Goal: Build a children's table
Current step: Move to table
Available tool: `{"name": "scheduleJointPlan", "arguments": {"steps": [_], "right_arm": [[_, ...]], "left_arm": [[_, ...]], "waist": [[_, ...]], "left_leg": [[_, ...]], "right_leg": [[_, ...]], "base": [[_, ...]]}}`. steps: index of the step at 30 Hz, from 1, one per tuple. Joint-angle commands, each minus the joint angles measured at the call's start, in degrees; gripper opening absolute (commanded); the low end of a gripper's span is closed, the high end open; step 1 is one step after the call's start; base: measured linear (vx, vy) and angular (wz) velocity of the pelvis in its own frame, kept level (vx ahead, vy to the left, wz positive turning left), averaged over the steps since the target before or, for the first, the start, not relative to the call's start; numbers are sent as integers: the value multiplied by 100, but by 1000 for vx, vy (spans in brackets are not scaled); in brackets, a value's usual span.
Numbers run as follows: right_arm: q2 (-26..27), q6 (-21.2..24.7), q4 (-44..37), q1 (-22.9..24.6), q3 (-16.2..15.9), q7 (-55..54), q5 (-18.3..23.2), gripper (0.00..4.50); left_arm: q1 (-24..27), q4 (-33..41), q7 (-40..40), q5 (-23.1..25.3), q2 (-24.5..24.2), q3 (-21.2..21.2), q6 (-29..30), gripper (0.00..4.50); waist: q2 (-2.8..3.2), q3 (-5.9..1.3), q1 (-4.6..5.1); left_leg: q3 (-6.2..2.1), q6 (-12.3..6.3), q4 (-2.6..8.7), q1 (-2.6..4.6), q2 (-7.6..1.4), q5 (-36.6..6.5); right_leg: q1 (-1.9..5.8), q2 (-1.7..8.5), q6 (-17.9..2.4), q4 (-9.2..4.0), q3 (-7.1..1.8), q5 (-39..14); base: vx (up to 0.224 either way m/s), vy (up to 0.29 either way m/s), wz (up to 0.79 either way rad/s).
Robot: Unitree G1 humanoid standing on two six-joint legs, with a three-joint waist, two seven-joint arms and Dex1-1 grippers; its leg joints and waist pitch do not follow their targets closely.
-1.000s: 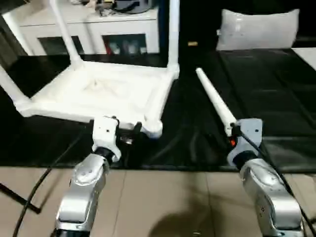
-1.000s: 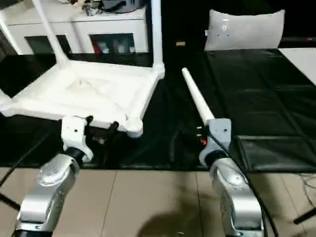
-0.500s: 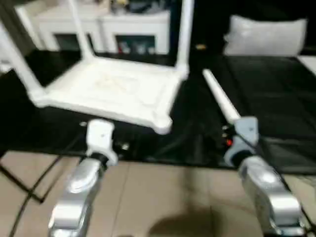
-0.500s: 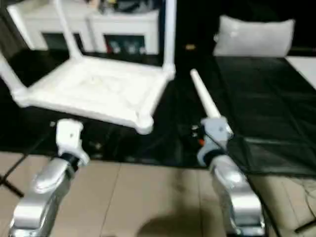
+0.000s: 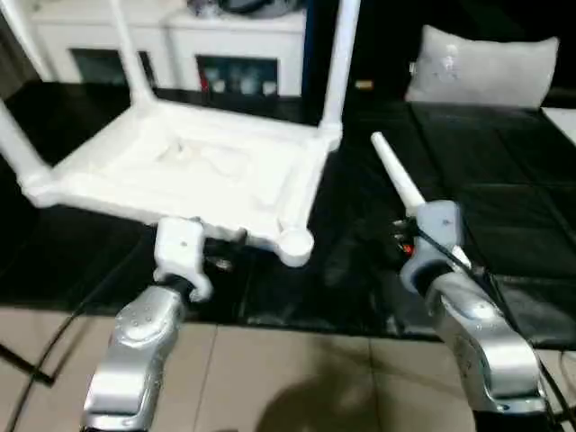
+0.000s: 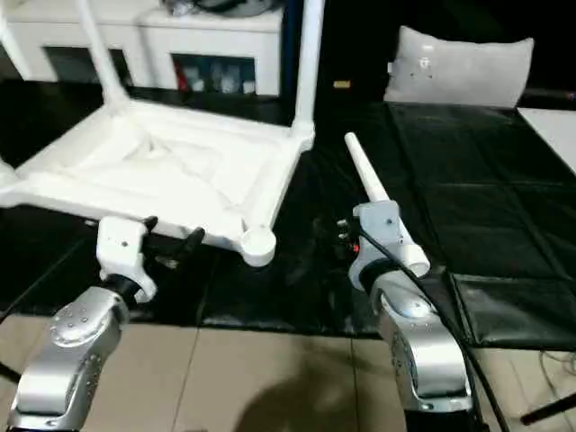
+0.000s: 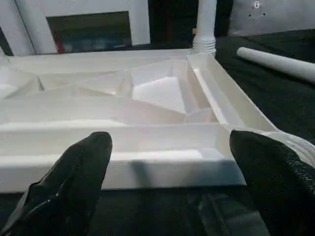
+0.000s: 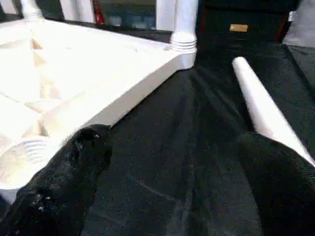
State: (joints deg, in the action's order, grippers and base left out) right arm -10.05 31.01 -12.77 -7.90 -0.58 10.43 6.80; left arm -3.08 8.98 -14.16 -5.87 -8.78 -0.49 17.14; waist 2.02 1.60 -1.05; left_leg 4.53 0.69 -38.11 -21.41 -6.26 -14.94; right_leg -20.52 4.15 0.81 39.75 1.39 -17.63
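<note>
Your left gripper [image 7: 162, 187] stands wide, nothing between its two black fingers [image 7: 74, 172]. Straight ahead of it, just beyond the fingertips, lies the near side wall of the white tabletop [image 5: 193, 171], which rests upside down on the black mat [image 6: 468, 189], ribbed underside up. From the head camera you see the left gripper at the tabletop's near edge, close to it; whether it touches the rim you cannot tell.

Three legs already stand upright in corner sockets: one at the far corner to the right of your left gripper [image 5: 337, 63], one at the far corner on the other side [image 5: 130, 54], and one at the near corner off to the left [image 5: 18, 148]. The near corner socket [image 5: 295, 243] between your two grippers is open and carries no leg; it sits just to the right of the left gripper and to the left of the right one.

Your right gripper [image 8: 172, 182] is also spread wide and holds nothing. The loose fourth leg [image 6: 378, 202] lies flat on the mat, running away from the right gripper toward the far side, its narrow end pointing away from you. In the right wrist view the leg [image 8: 263, 105] passes beside the gripper's outer finger [image 8: 280, 182], not between the two fingers; the open socket [image 8: 22, 157] shows near the other finger.

Beyond the tabletop stands a white cabinet [image 5: 180, 45] with glass doors, and a grey cushion [image 5: 481, 63] lies further off, ahead of the right gripper.
</note>
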Motion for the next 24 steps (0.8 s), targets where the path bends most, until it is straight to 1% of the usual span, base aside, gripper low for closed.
{"name": "scheduleJointPlan", "arguments": {"steps": [1, 2, 3, 4, 5, 6, 7, 8, 9, 10, 11, 12, 13, 14, 15, 16, 17, 18, 19, 20, 21, 22, 23, 24], "right_arm": [[-152, 119, -8, -20, 31, -33, -144, 450], [-159, 123, 1, -28, 34, -35, -155, 450], [-148, 155, 8, -38, 59, -44, -152, 450], [-142, 238, 28, -66, 83, -69, -165, 450], [-147, 262, 39, -78, 85, -79, -174, 450], [-149, 264, 42, -81, 85, -80, -175, 450], [-156, 270, 55, -93, 82, -86, -177, 450], [-170, 313, 93, -136, 92, -110, -166, 450], [-175, 369, 119, -170, 105, -136, -160, 450], [-169, 409, 148, -204, 127, -141, -131, 450], [-153, 468, 173, -235, 156, -161, -105, 450], [-151, 499, 199, -268, 174, -169, -118, 450], [-158, 491, 216, -289, 176, -164, -144, 450], [-168, 453, 229, -308, 175, -143, -168, 450], [-173, 439, 229, -325, 176, -130, -178, 450], [-186, 391, 221, -331, 163, -105, -188, 450], [-188, 344, 206, -327, 153, -71, -174, 450], [-181, 310, 183, -313, 135, -41, -155, 450], [-155, 252, 135, -264, 96, -18, -134, 450], [-155, 252, 135, -264, 96, -18, -134, 450], [-146, 220, 123, -248, 83, -11, -128, 450], [-95, 206, 105, -230, 77, 15, -59, 450], [-73, 169, 101, -221, 62, 23, -47, 450], [-58, 139, 99, -215, 48, 45, -35, 450]], "left_arm": [[-43, -34, -21, 20, 44, -129, 17, 440], [-50, -40, -20, 20, 44, -137, 18, 440], [-51, -43, -25, 18, 39, -149, 18, 440], [-53, -51, -43, 9, 26, -162, 11, 440], [-51, -51, -51, 6, 20, -165, 9, 440], [-52, -52, -52, 6, 21, -165, 9, 440], [-58, -59, -57, 7, 21, -163, 8, 440], [-66, -64, -67, 18, 16, -165, 5, 440], [-72, -69, -71, 24, 17, -163, 2, 440], [-75, -70, -70, 29, 18, -160, -1, 440], [-83, -76, -68, 30, 20, -157, -1, 440], [-82, -74, -62, 24, 12, -164, -3, 440], [-81, -72, -57, 18, 7, -170, -5, 440], [-84, -75, -52, 13, 2, -172, -5, 440], [-91, -82, -53, 0, 4, -166, -9, 440], [-100, -91, -49, -5, 7, -158, -11, 440], [-107, -98, -47, -9, 9, -152, -12, 440], [-112, -104, -47, -13, 7, -145, -13, 440], [-111, -101, -48, -15, 11, -139, -11, 440], [-111, -101, -48, -15, 11, -139, -11, 440], [-111, -98, -48, -16, 13, -137, -9, 440], [-115, -98, -47, -15, 15, -136, -7, 440], [-119, -98, -47, -14, 15, -137, -5, 440], [-122, -98, -46, -15, 14, -138, -4, 440]], "waist": [[-222, -299, -54], [-214, -340, -159], [-223, -354, -199], [-182, -336, -214], [-117, -279, -184], [-82, -242, -164], [-21, -195, -137], [-19, -146, -95], [-14, -114, -88], [-75, -42, -34], [-68, -22, -66], [-71, -13, -50], [-91, -36, -54], [-102, -55, -51], [-85, -94, -57], [-195, -74, -120], [-81, -153, -89], [-99, -128, -25], [-83, -124, 29], [-103, -92, 58], [-141, -88, 81], [-143, -93, 53], [-140, -79, 39], [-139, -82, 33]], "left_leg": [[-119, -1834, 84, 18, -263, 2991], [-15, -1172, 174, -219, -137, 2200], [18, -589, 293, -171, -169, 1655], [22, -364, 358, -122, -203, 1326], [12, -3, 477, -43, -268, 479], [-10, 127, 554, -3, -318, 128], [-31, 289, 663, 64, -433, -486], [-24, 393, 753, 58, -507, -891], [-13, 441, 796, 94, -525, -1200], [248, 891, 688, 418, -553, -1923], [369, 1072, 672, 527, -513, -2244], [465, 1177, 639, 617, -511, -2320], [484, 1202, 614, 648, -486, -2314], [511, 1196, 622, 620, -475, -2226], [551, 1187, 648, 618, -482, -2159], [362, 812, 833, 231, -437, -2120], [313, 589, 892, 256, -506, -2017], [308, 521, 887, 303, -518, -2189], [353, 408, 865, 405, -491, -2438], [376, 345, 853, 442, -472, -2563], [413, 210, 823, 478, -426, -2570], [439, 110, 815, 469, -409, -2351], [453, 51, 822, 497, -410, -2255], [452, 32, 826, 487, -410, -2184]], "right_leg": [[34, 496, 86, -581, -426, 2257], [317, 547, 30, -448, -467, 3810], [336, 434, 86, -396, -337, 4621], [315, 398, 77, -411, -278, 4542], [322, 343, -14, -514, -206, 3407], [320, 322, -111, -569, -176, 2645], [298, 312, -420, -651, -174, 1230], [304, 308, -705, -708, -202, 361], [264, 288, -793, -751, -206, -114], [-35, 96, -679, -939, -378, -1437], [-185, 25, -478, -1073, -405, -2234], [-313, -103, -259, -1126, -470, -2424], [-323, -162, -193, -1097, -460, -2343], [-312, -203, -150, -1082, -475, -2168], [-284, -260, -150, -1027, -507, -1873], [95, -43, -266, -886, -433, -1560], [139, 90, -332, -885, -441, -1396], [111, 95, -393, -922, -412, -1621], [122, 74, -598, -1009, -385, -2026], [102, 45, -688, -1050, -368, -2262], [150, 34, -806, -1123, -378, -2608], [201, 55, -893, -1155, -425, -2641], [212, 46, -989, -1175, -446, -2671], [242, 37, -1047, -1164, -454, -2604]], "base": [[0, 0, 0], [0, -74, 5], [0, -74, 5], [-42, -78, -1], [-67, -55, -4], [-67, -55, -4], [-65, -22, -7], [-76, 3, -4], [-76, 3, -4], [-108, 13, -16], [-85, 23, -36], [-85, 23, -36], [-52, 35, -51], [-42, 37, -63], [-42, 37, -63], [-24, 39, -55], [-2, 26, -24], [-2, 26, -24], [0, 0, 0], [0, 0, 0], [0, 0, 0], [0, 0, 0], [62, -21, 3], [62, -21, 3]]}}
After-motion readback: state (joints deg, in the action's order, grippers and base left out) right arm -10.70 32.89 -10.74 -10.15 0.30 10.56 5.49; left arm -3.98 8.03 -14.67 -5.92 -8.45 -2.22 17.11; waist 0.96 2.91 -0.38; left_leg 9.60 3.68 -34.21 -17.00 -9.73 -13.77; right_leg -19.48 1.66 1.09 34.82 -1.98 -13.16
